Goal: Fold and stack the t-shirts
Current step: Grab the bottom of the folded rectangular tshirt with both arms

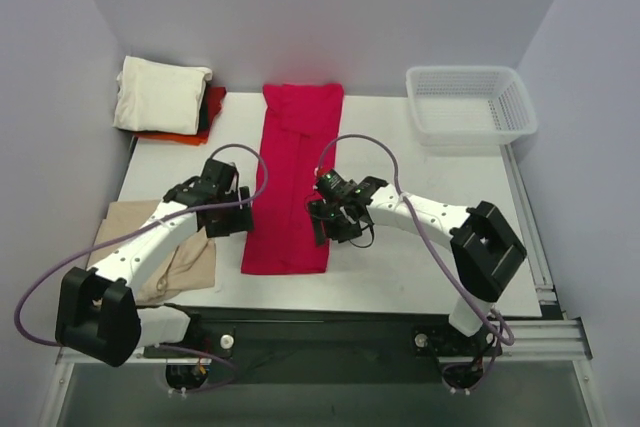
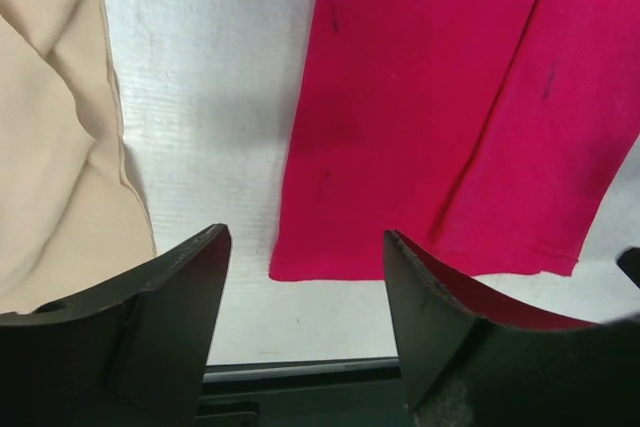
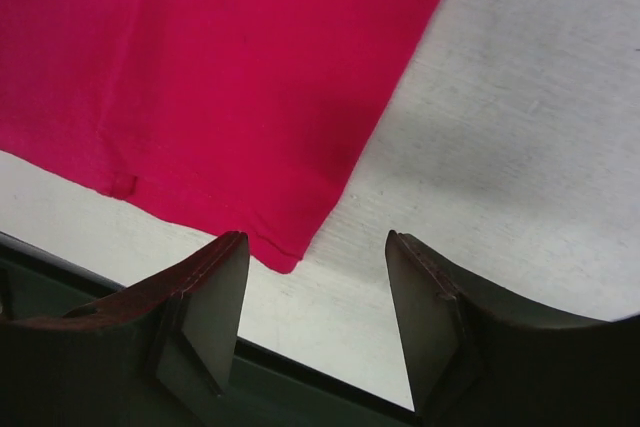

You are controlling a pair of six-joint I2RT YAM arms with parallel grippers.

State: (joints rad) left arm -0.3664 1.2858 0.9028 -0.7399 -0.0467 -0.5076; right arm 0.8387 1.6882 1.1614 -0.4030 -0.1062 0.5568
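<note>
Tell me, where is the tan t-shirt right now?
In the top view the tan t-shirt lies at the near left edge of the table, partly under the left arm, with the folded red t-shirt to its right.

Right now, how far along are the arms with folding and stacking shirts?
Done: a folded pile sits at the back left corner, a cream shirt on top. In hand: the red shirt lies folded into a long strip; the left gripper and right gripper hover open at its near corners, holding nothing. Left: folding that strip shorter, stacking it, then the tan shirt, rumpled at the left edge of the table.
</note>
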